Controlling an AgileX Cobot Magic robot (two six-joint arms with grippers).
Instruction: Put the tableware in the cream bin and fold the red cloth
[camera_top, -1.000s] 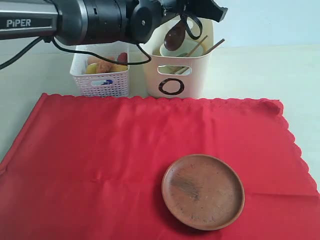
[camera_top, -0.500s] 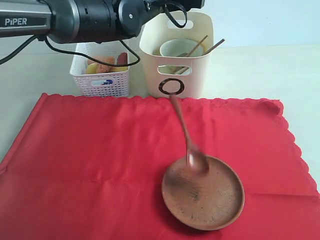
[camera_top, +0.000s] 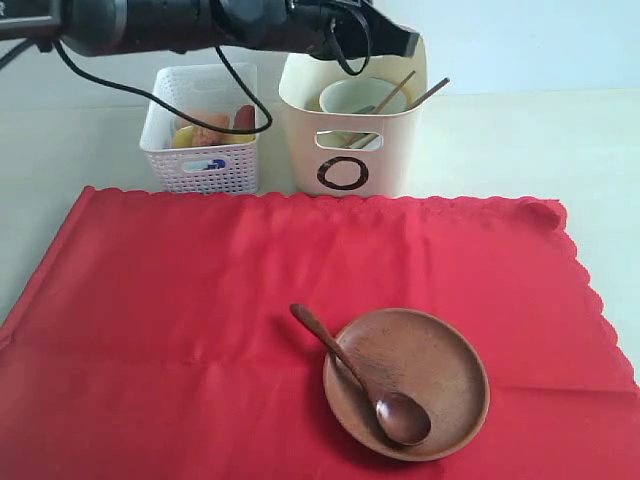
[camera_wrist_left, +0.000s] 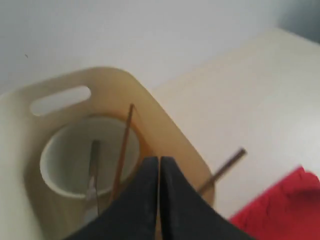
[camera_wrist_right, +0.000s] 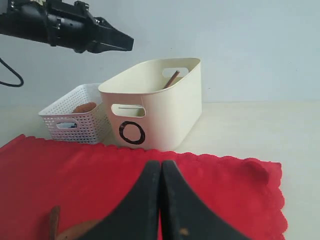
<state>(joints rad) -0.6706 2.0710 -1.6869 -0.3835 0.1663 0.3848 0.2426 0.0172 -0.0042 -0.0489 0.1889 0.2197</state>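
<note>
The only clear mark is a thick black ring (camera_top: 342, 173), like a letter O, printed on the front of the cream bin (camera_top: 395, 150). The white perforated basket (camera_top: 200, 165) beside the bin has a small blue and white sticker (camera_top: 210, 165), too small to read. White lettering on the arm at the upper corner of the exterior view is cut off and unreadable.

The left gripper (camera_top: 408, 42) is fully closed, its two black fingers pressed together, and it holds nothing. It hovers above the cream bin's rim without touching it. Directly below it, inside the bin, sits a pale grey-white bowl (camera_wrist_left: 65, 160), with two wooden chopsticks (camera_top: 425, 95) leaning out past the rim.

The right gripper (camera_wrist_right: 161, 170) is also closed and empty. It hangs high over the red cloth (camera_top: 200, 300), which lies spread flat on the pale table (camera_top: 520, 140). The cream bin stands beyond this gripper, past the cloth's scalloped edge.

A round brown wooden plate (camera_top: 440, 370) rests on the cloth, well apart from the left gripper. A brown wooden spoon (camera_top: 345, 360) lies across it, its scoop inside the plate and its handle reaching over the rim above the cloth.
</note>
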